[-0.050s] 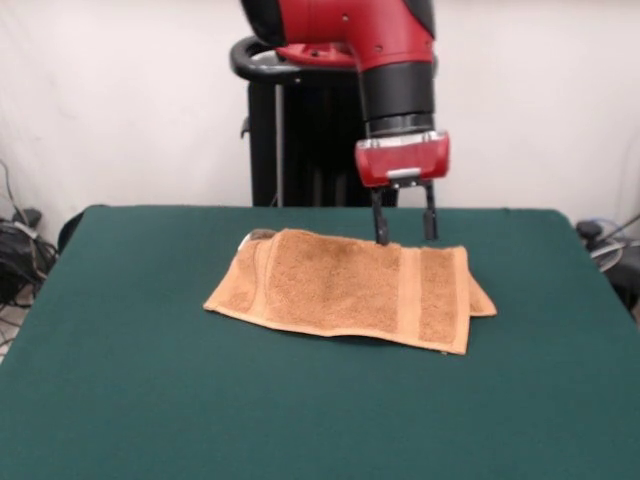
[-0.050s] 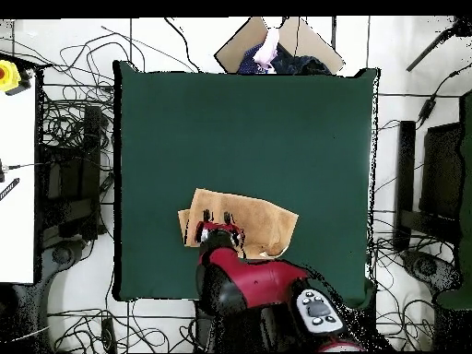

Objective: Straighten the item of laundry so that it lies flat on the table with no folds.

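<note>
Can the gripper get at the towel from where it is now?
Probably yes. The gripper hangs open right above the towel's back edge, with nothing between them. The towel lies folded on the table, and nothing else stands near it in either view.

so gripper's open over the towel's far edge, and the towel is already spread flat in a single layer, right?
Not flat. In the front view the towel is folded over itself, with a lower layer sticking out at the right end. The rest holds: the gripper is open, jaws apart, over the towel's far edge on the table.
</note>
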Controlling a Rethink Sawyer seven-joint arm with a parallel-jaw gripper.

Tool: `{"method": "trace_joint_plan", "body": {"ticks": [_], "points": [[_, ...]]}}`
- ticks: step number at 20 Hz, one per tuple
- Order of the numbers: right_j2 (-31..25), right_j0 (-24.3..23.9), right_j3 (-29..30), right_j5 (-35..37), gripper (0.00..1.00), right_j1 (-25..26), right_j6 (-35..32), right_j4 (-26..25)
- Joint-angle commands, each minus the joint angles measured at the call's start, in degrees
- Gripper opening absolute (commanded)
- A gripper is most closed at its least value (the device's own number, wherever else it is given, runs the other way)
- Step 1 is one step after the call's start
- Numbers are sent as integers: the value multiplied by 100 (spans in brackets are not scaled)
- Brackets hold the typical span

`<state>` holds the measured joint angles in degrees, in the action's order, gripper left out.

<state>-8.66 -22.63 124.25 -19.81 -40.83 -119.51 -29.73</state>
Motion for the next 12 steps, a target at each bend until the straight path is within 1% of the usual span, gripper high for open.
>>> {"method": "trace_joint_plan", "body": {"ticks": [1, 2, 3, 5, 6, 7, 9, 12], "points": [[-1520, -858, -964, 2096, 100, -4, 1401, -1254], [-1665, -950, -979, 2239, 100, -43, 1510, -1408], [-1707, -940, -1018, 2347, 100, -160, 1696, -1639], [-2151, -1253, -967, 2705, 100, -143, 1918, -1889], [-2274, -1341, -967, 2823, 100, -147, 2008, -1959], [-2549, -1523, -975, 3036, 100, -90, 2264, -2081], [-2694, -1645, -1036, 3182, 100, 23, 2374, -2294], [-3265, -2027, -1136, 3644, 100, 405, 3238, -2656]]}}
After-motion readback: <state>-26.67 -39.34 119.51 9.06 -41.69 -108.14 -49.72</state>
